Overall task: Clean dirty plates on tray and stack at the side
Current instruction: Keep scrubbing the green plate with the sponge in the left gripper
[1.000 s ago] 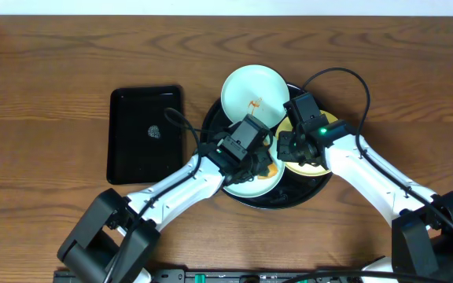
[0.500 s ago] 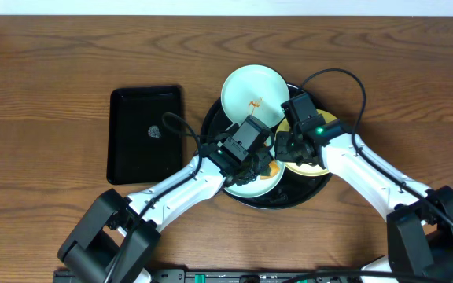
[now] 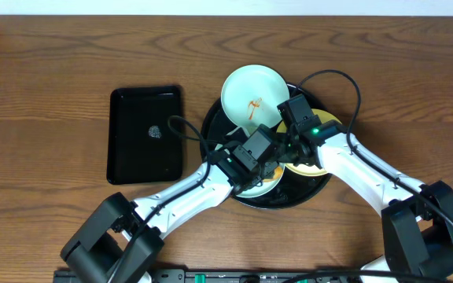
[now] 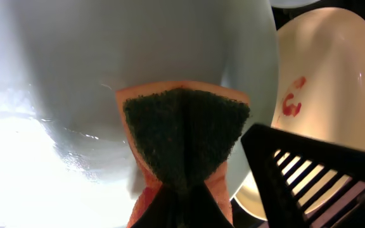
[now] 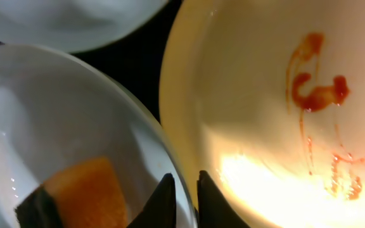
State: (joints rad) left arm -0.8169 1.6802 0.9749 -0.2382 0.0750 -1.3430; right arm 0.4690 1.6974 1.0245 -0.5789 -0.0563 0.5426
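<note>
The round black tray (image 3: pixel 211 130) holds three plates. A mint-blue plate (image 3: pixel 246 90) with a sauce smear lies at its far side. A yellow plate (image 3: pixel 318 167) (image 5: pixel 265 76) with red smears lies on the right, mostly under my right arm. A second mint-blue plate (image 3: pixel 238 190) (image 4: pixel 138 50) (image 5: pixel 56 120) lies at the front. My left gripper (image 3: pixel 262 167) (image 4: pixel 182 199) is shut on an orange sponge with a dark green pad (image 4: pixel 182 126) (image 5: pixel 75 190), pressed onto this front plate. My right gripper (image 3: pixel 283 149) (image 5: pixel 185 187) is shut on the front plate's right rim.
A smaller black rectangular tray (image 3: pixel 128 149) with a small grey scrap (image 3: pixel 155 132) lies to the left of the round tray. Dark wood tabletop (image 3: pixel 384 71) lies all around. My right gripper's black body (image 4: pixel 309 171) shows close beside the sponge in the left wrist view.
My left gripper has held the sponge almost still on the front mint plate. My right gripper has shifted slightly left, staying at that plate's rim.
</note>
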